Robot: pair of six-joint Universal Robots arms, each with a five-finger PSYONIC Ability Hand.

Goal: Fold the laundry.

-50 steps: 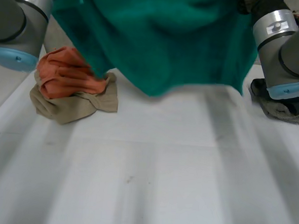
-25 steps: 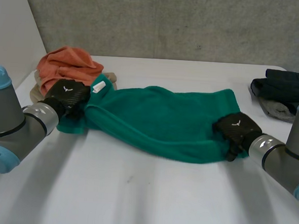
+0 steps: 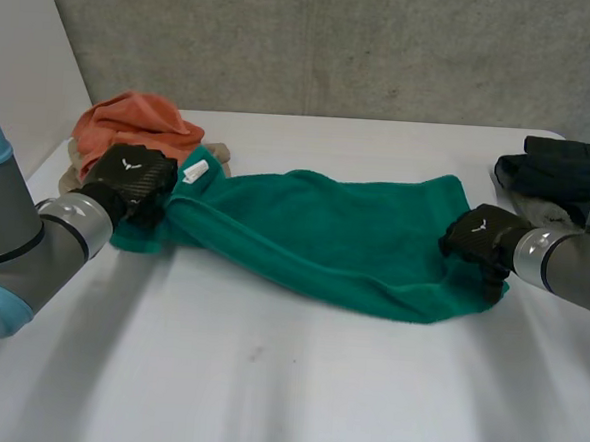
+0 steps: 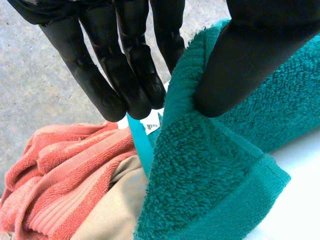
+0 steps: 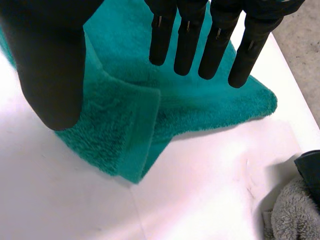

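Left hand [image 3: 129, 183] pinches a towel [image 3: 334, 238] corner beside the orange cloth [image 3: 130, 126], right hand [image 3: 482, 240] hangs open over the other end: a 1-sided pull could skew the towel or snag that cloth.

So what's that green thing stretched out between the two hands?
It is a teal terry towel, thick and fluffy, with a small white label near one end. It lies crumpled and loosely doubled on the white table. The left hand pinches the labelled end between thumb and fingers, beside an orange cloth. The right hand is open over the other end's folded corner.
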